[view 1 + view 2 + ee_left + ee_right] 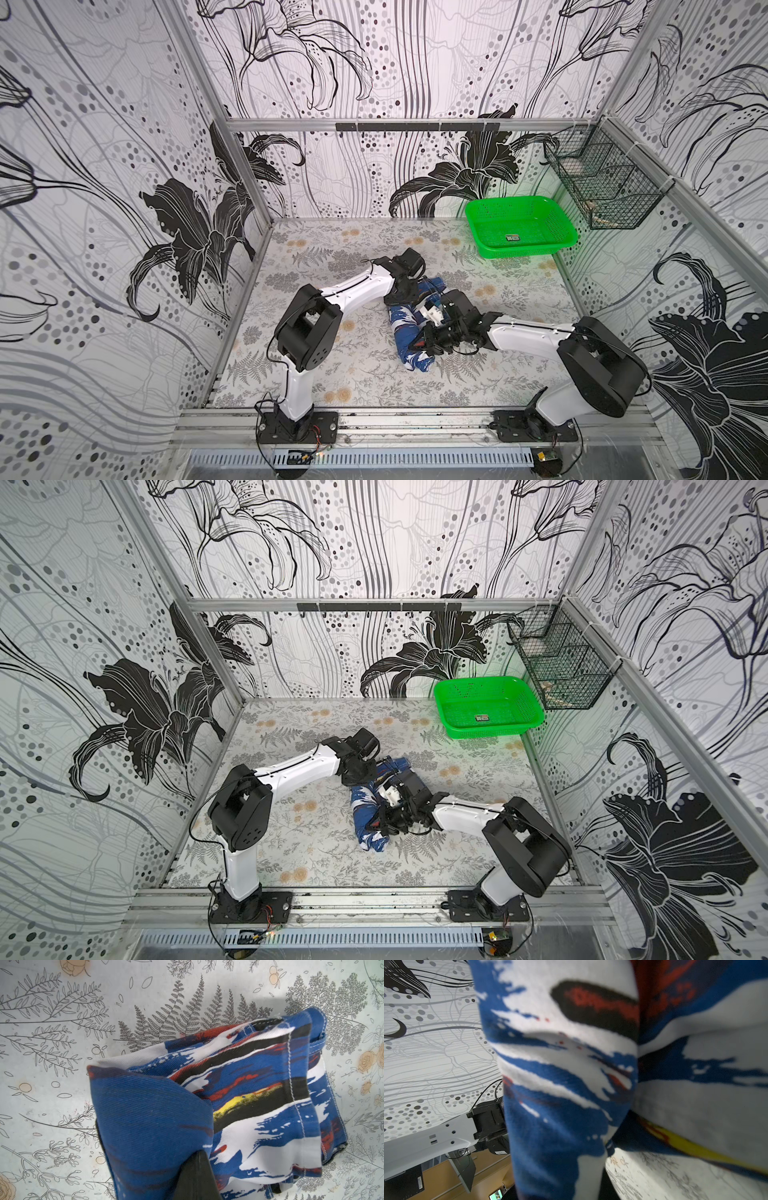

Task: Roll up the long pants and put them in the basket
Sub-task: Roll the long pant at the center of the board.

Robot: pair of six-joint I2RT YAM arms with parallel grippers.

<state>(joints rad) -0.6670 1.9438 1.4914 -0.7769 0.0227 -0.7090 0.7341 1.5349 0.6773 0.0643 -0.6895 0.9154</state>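
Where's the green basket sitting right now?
In both top views the green basket sits in the far right corner of the table, just below the wall-mounted wire rack, well clear of the bundled pants at mid-table.

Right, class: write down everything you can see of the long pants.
The long pants are thin woven cloth printed in blue, white and black strokes with red and yellow patches, white stitching along the seams. They lie on the middle of the table as a loose, bulky roll. The left pincer is shut on a blue fold at the far end; the right pincer presses into the near part, its grip hidden.
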